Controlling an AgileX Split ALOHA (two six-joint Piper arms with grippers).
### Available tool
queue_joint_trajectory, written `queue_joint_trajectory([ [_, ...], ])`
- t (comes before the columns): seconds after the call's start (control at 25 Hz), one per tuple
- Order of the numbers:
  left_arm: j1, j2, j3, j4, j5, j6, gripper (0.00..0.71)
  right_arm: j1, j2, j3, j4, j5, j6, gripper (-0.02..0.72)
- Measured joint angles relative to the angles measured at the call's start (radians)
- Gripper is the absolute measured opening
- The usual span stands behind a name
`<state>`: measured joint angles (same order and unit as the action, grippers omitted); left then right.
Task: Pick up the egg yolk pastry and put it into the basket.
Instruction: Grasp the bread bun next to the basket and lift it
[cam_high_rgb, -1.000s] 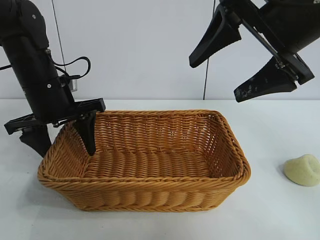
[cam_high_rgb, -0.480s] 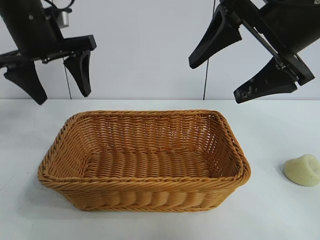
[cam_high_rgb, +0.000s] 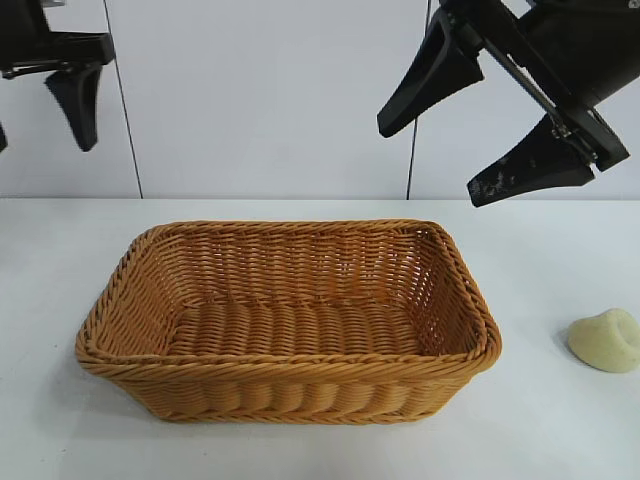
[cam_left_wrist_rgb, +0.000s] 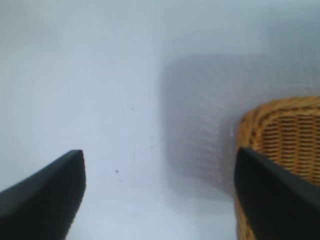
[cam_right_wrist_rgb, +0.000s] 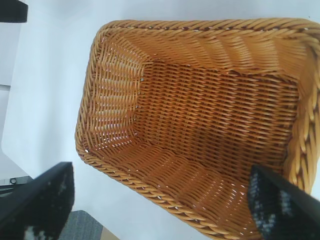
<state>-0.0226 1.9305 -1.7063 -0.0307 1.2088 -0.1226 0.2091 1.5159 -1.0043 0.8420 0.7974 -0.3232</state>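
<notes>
The orange-brown wicker basket (cam_high_rgb: 290, 318) stands empty in the middle of the white table; it also shows in the right wrist view (cam_right_wrist_rgb: 210, 115) and partly in the left wrist view (cam_left_wrist_rgb: 285, 135). The pale yellow egg yolk pastry (cam_high_rgb: 606, 340) lies on the table at the far right, apart from the basket. My right gripper (cam_high_rgb: 430, 160) hangs open and empty high above the basket's right end. My left gripper (cam_high_rgb: 40, 125) is open and empty, raised high at the far upper left, partly cut off by the picture's edge.
The white table (cam_high_rgb: 560, 420) runs all round the basket. A pale wall stands behind with a dark vertical seam (cam_high_rgb: 412, 150). In the right wrist view the table's edge and grey floor (cam_right_wrist_rgb: 80, 227) show beyond the basket.
My left gripper has risen from the basket's left end, where one finger reached inside, up and to the left, clear of the basket. The right gripper, basket and pastry have not moved.
</notes>
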Motion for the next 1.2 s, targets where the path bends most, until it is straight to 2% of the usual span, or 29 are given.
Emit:
queue_joint_trajectory([
  [0.12,0.000,-0.077,0.081,-0.001,0.000,0.006,0.587,0.000,0.000,0.000,0.000,0.000,0.000,0.670],
  [0.32,0.000,-0.293,0.312,-0.002,0.000,0.021,0.585,0.000,0.000,0.000,0.000,0.000,0.000,0.670],
  [0.76,0.000,-0.927,0.870,-0.002,0.000,0.032,0.583,0.000,0.000,0.000,0.000,0.000,0.000,0.670],
  [0.88,0.000,-1.105,1.014,-0.002,-0.051,0.033,0.583,0.000,0.000,0.000,0.000,0.000,0.000,0.670],
  [1.04,0.000,-1.347,1.162,-0.002,-0.112,0.034,0.583,0.000,0.000,0.000,0.000,0.003,0.000,0.670],
  [1.2,0.000,-1.568,1.206,-0.003,-0.131,0.048,0.583,0.000,0.000,0.000,0.000,0.003,0.000,0.670],
])
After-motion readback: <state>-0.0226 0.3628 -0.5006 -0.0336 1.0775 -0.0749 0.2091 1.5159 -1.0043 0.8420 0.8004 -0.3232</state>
